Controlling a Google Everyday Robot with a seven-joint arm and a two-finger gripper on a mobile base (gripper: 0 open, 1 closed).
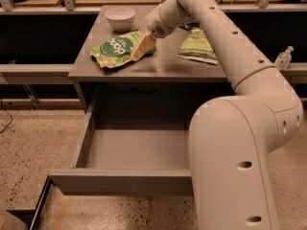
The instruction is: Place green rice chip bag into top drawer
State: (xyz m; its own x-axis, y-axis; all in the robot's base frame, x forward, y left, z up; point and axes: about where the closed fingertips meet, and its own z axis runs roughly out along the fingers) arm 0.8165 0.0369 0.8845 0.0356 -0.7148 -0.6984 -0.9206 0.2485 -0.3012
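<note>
The green rice chip bag (115,49) lies flat on the left part of the grey table (163,67), bright green with a dark round logo and white letters. My gripper (140,48) hangs from the arm just over the bag's right edge, its tan fingers (143,46) pointing down and left at the bag. The top drawer (134,152) is pulled out wide open below the table; its visible inside is bare, and my arm hides its right side.
A white bowl (120,17) stands at the table's back left. A paler olive-green bag (197,46) lies on the right part of the table. My big arm fills the right foreground. Speckled floor lies to the left.
</note>
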